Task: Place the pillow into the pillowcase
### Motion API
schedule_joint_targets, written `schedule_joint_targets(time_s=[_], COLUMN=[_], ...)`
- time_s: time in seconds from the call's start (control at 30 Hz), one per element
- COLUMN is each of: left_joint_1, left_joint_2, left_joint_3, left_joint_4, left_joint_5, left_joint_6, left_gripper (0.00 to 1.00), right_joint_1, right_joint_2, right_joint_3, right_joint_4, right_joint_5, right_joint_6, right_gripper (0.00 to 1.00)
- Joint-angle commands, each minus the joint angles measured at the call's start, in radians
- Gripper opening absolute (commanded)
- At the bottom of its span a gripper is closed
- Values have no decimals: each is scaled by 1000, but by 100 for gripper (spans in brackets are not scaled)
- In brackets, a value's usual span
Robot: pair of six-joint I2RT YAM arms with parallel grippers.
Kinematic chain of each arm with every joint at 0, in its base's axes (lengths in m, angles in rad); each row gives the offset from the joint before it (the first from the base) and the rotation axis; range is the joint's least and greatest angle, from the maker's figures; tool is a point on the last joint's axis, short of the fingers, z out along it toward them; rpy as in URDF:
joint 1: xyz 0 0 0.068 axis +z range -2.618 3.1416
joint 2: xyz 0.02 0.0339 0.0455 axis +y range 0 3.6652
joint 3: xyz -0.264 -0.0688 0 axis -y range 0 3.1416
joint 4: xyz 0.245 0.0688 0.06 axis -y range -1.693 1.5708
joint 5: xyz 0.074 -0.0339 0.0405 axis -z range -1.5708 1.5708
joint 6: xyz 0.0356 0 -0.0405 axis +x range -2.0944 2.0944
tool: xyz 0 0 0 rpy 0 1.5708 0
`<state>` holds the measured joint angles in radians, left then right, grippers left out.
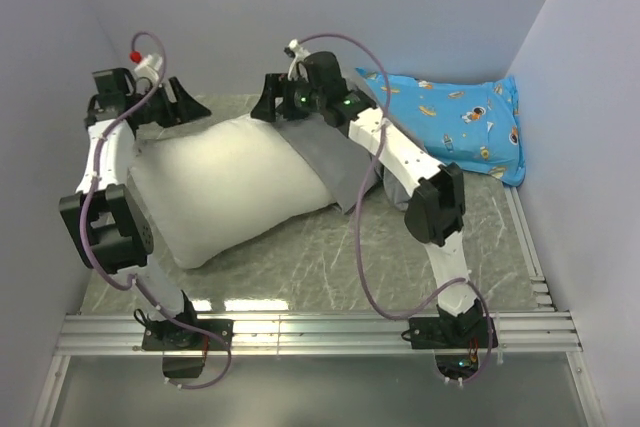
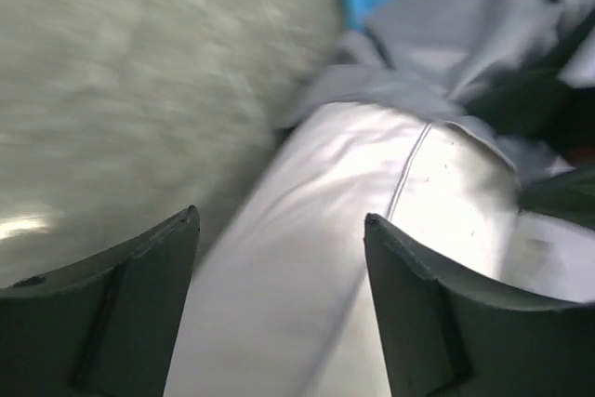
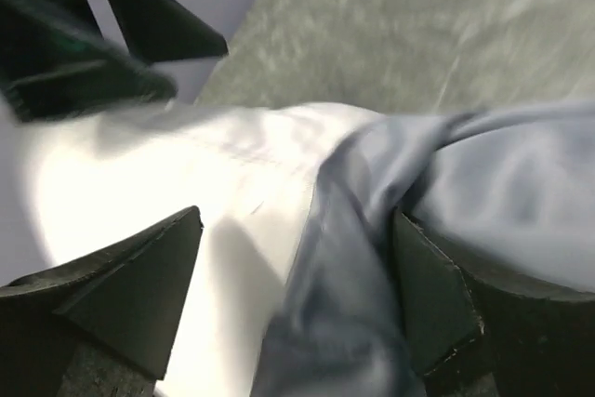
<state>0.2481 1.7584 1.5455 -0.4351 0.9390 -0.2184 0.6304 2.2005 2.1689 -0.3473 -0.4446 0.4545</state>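
1. One large plain white stuffed pillow [image 1: 235,182]: lies slantwise on the grey marbled desk [image 1: 420,257], left of centre, mostly uncovered.
2. One limp grey fabric pillowcase [image 1: 335,162]: overlaps the pillow's far right end. Sleeving looks barely begun.
3. Left hand [image 2: 279,218]: fingers wide, empty, above the pillow's far left end, seemingly placed to take hold.
4. Right hand [image 3: 297,214]: fingers wide, straddling the pillowcase edge where it meets the pillow, clamping nothing.
5. One blue cartoon-printed pillow [image 1: 450,127]: far right corner, apart, unused.
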Motion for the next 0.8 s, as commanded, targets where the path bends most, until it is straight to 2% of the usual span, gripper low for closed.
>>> schedule_joint_targets(time_s=[0.0,0.03,0.1,0.13,0.2,0.23,0.27,0.3,0.33,0.37,0.4,0.43,0.47,0.57,0.6,0.77], left_joint_1=[34,31,28,16,-38,-87,-122,-168,-215,-315,-370,-470,-509,-622,-639,-668], left_joint_2=[-62,-80,-166,-201,-324,-415,-466,-520,-622,-670,-712,-767,-784,-787,-781,-751], left_joint_3=[90,61,-1,-66,-151,-247,-304,-364,-492,-557,-618,-715,-749,-814,-818,-821], left_joint_4=[-161,-160,-163,-186,-191,-188,-171,-147,-119,-37,5,53,109,203,260,328], left_joint_5=[-149,-178,-192,-206,-238,-239,-259,-328,-373,-408,-508,-555,-587,-718,-747,-819], left_joint_6=[299,371,451,547,641,731,772,812,877,902,924,945,950,927,921,942], left_gripper=[77,77,87,91,93,93,93,94,94,97,97,99,99,99,99,99], right_joint_1=[-14,-14,-9,-6,2,2,0,0,5,8,12,17,20,22,23,40], right_joint_2=[-157,-241,-333,-420,-531,-568,-606,-645,-716,-745,-775,-783,-783,-714,-670,-575], right_joint_3=[33,-1,-134,-186,-346,-409,-558,-648,-738,-887,-941,-983,-1024,-974,-954,-864], right_joint_4=[-70,-74,-90,-111,-163,-176,-177,-150,-115,-83,-32,-6,19,25,18,33], right_joint_5=[110,142,174,196,288,302,317,325,337,343,342,351,371,417,426,463], right_joint_6=[-137,-160,-236,-263,-335,-346,-337,-335,-333,-314,-306,-300,-294,-292,-289,-257], right_gripper=[89,89,88,88,86,82,79,76,74,74,74,75,76,79,79,79])
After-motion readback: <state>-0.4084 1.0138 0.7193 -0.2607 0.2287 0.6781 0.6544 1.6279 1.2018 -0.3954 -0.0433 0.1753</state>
